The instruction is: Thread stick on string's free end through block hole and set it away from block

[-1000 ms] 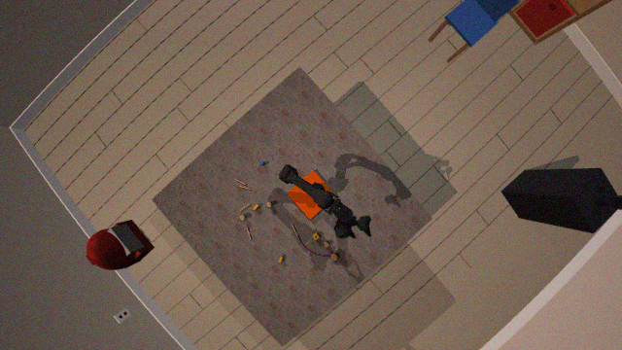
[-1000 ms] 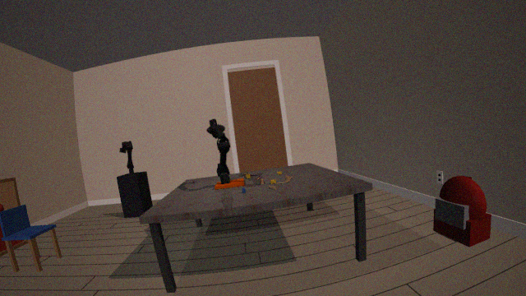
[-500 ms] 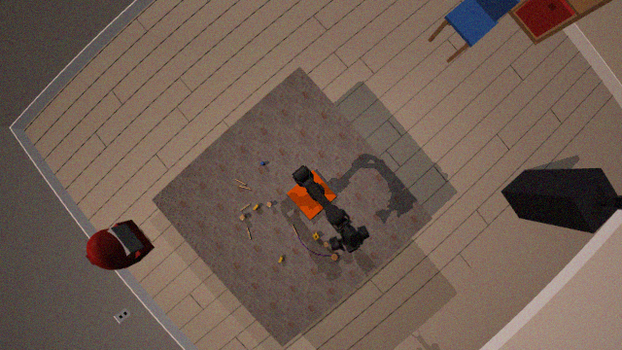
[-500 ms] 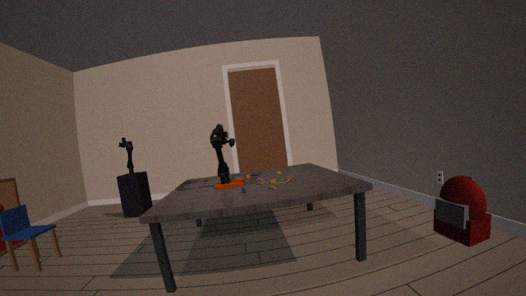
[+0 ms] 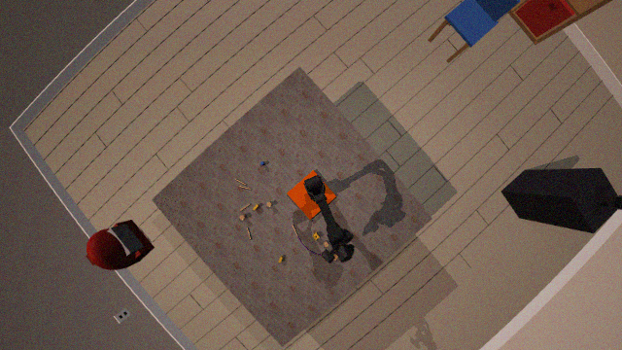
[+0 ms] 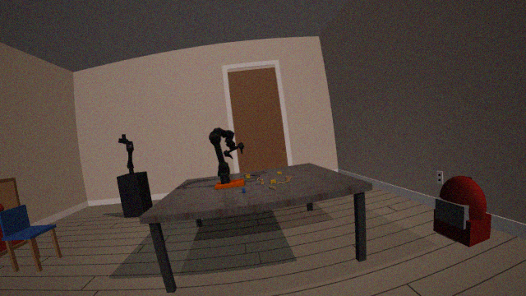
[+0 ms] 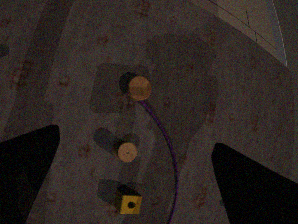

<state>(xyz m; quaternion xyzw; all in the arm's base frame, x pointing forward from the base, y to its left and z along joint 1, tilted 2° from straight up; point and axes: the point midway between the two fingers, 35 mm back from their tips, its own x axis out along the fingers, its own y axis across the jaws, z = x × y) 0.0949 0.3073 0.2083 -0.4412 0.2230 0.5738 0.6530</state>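
Purple string (image 5: 306, 246) (image 7: 173, 157) curves from the button (image 5: 335, 258) (image 7: 140, 88) to its stick (image 5: 294, 230), which lies on the table (image 5: 204, 204) (image 6: 255, 200), up and left of my gripper (image 5: 330, 256) (image 6: 234, 152) (image 7: 137, 143) from overhead, well apart, its long axis slanting steeply down-right. My jaws stand wide open, holding nothing; with one arm, I judge they must travel back along the string. I count five sticks, this one included, three yellow pieces, one probably the holed block (image 5: 316, 236) (image 7: 131, 204), four round wooden pieces including the button, and one blue piece (image 5: 262, 163) (image 6: 243, 190).
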